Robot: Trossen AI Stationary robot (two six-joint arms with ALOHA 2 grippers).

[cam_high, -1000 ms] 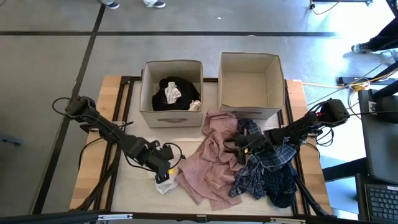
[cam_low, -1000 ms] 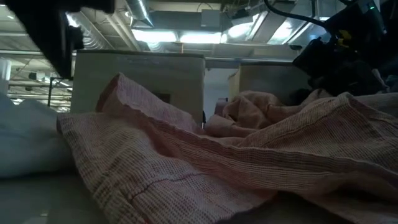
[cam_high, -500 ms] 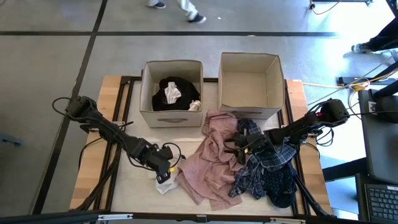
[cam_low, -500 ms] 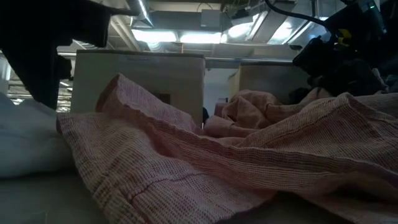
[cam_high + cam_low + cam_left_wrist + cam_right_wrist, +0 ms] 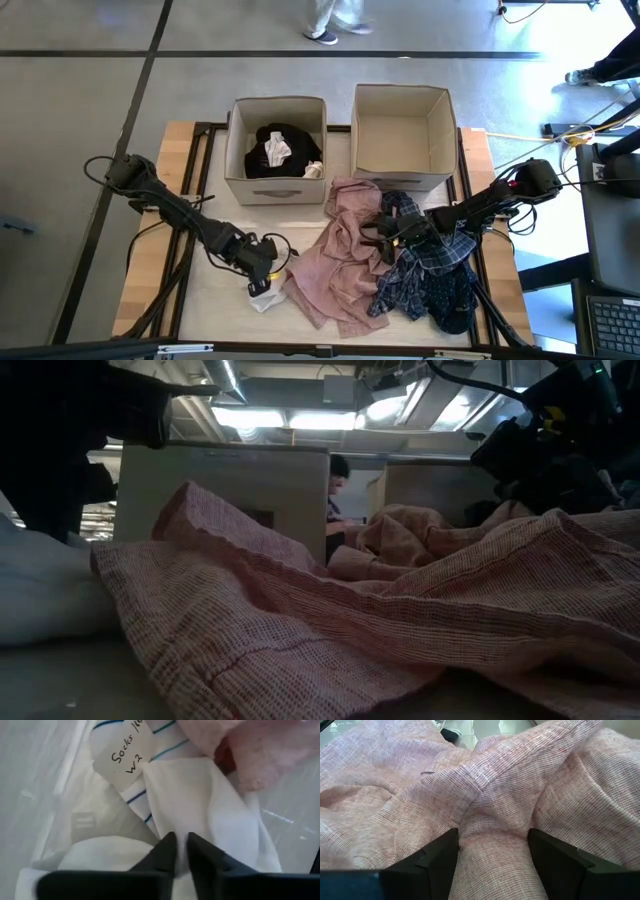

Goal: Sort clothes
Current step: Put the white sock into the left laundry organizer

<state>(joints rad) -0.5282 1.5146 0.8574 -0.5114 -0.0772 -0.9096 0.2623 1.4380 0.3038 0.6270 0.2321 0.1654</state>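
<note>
Table (image 5: 190, 150): L gripper (image 5: 181, 845) on socks (image 5: 200, 805)

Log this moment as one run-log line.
left hand: shut on white sock | right hand: open around pink shirt fold | left box: holds black garment

Colours: pink shirt (image 5: 335, 260) pale pink with fine red weave, plaid shirt (image 5: 425, 265) blue/navy check just right of it. White socks (image 5: 262, 296) left of it, blue-striped with white label. Left beige box (image 5: 277, 187) holds black garment (image 5: 290, 140), white piece on top.
</note>
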